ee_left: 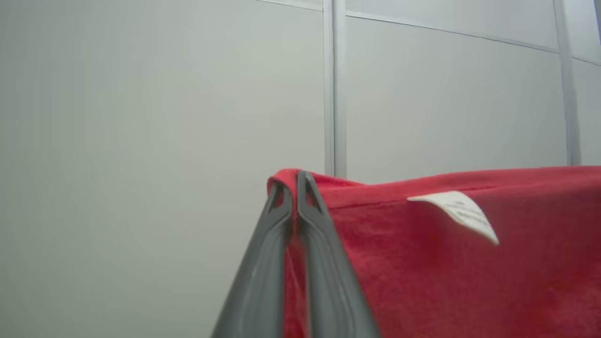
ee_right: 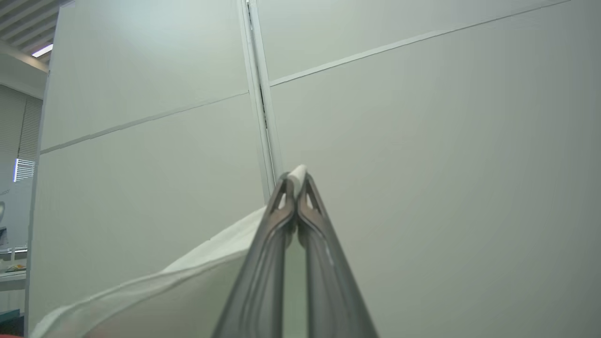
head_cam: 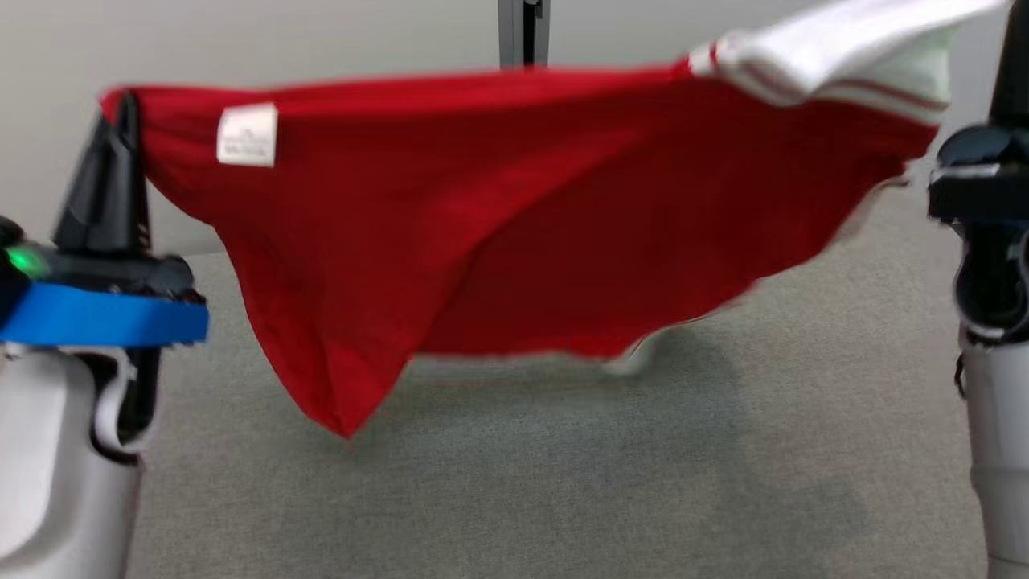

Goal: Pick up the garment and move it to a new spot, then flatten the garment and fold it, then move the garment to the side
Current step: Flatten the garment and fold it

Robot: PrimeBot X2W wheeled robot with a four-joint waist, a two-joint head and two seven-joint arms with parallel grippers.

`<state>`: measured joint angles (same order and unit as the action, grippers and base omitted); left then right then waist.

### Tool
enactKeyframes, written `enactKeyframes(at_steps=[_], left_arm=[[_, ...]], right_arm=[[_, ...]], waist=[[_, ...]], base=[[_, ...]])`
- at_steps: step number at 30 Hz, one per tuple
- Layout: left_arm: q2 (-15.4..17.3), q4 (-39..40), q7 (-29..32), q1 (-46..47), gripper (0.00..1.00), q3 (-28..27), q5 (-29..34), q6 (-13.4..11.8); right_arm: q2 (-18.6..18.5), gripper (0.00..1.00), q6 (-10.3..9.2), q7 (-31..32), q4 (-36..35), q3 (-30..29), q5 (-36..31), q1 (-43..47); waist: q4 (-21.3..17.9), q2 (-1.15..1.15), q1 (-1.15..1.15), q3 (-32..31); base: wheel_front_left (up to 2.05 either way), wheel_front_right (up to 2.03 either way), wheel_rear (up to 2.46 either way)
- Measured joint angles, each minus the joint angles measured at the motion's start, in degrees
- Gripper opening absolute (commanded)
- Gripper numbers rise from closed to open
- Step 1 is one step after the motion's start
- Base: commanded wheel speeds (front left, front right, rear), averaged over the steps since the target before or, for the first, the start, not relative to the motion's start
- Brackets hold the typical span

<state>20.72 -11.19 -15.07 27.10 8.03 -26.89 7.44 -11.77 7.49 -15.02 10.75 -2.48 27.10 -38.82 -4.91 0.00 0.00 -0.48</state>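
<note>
Hanging, head view: one garment [head_cam: 522, 225] is held in the air above the grey surface [head_cam: 563, 482]. Its top edge runs nearly level from arm to arm, and its lower edge sags to a point at the lower left.
Fabric, head view: soft matte red knit, blurred toward the right; the upper right corner is white with thin red stripes.
Tag, head view: one small white rectangular tag [head_cam: 248, 135] sits near the upper left corner.
Left gripper, head view: the left gripper [head_cam: 127, 112] has two dark tapered fingers pointing up, clamped on the garment's upper left corner; below them are one blue band [head_cam: 104, 322] and one green light [head_cam: 28, 261].
Right arm, head view: the right arm [head_cam: 993, 241] is a glossy dark joint over a pale forearm at the right edge, beside the white corner.
Ground, head view: the grey surface has a felt-like weave; the wall [head_cam: 321, 48] behind is pale and smooth.
Grip, left wrist view: two grey fingers are pressed together, with red cloth pinched between them and folded over their tips.
Cloth, left wrist view: fuzzy red fabric spreads to the right of the fingers; the tag curls outward, its print too blurred to read.
Grip, right wrist view: the right gripper [ee_right: 296, 180] has two fingers closed tight on a white hem that peeps above their tips.
Cloth, right wrist view: smooth white fabric falls away to the lower left, in front of flat wall panels with thin seams.
</note>
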Motion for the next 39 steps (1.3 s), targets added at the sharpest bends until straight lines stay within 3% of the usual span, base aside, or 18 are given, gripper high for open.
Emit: enactKeyframes(at_steps=[6,13,19,24,29,39], left_arm=[[1.6,0.4,2.0,7.1,0.0,-0.3,0.5,-0.4],[-0.3,-3.9,4.9,17.2,0.0,2.5,2.5,-1.4],[-2.6,-12.2,1.7,31.7,0.0,3.6,6.5,-3.5],[-3.2,-16.7,0.2,37.3,0.0,2.1,7.4,-3.9],[-4.5,-21.6,0.0,34.1,0.0,1.2,6.1,-2.4],[-12.7,-33.7,0.0,7.8,0.0,2.2,-1.4,-0.3]], right_arm=[[-3.1,0.0,0.0,0.0,1.3,1.9,-0.3,-8.1],[-4.7,0.0,0.0,0.0,8.8,3.4,-2.6,-17.9],[-3.7,0.0,0.0,0.0,10.7,-2.1,-9.6,-30.9],[-2.1,0.0,0.0,0.0,8.3,-5.2,-12.9,-33.3],[-1.3,0.0,0.01,0.0,7.6,-4.2,-12.2,-24.7],[1.7,0.0,0.0,0.0,6.7,-2.9,-5.9,10.8]], waist=[[-1.0,0.0,0.0,1.5],[-1.7,0.01,0.01,8.6],[-1.3,0.02,0.03,17.6],[-0.3,0.03,0.03,20.9],[-0.7,0.01,-0.01,20.4],[-1.0,0.01,-0.01,15.8]], base=[[0.0,0.0,0.0],[0.0,0.0,0.0],[0.0,0.0,0.0],[0.0,0.0,0.0],[0.0,0.0,0.0],[0.0,0.0,0.0]])
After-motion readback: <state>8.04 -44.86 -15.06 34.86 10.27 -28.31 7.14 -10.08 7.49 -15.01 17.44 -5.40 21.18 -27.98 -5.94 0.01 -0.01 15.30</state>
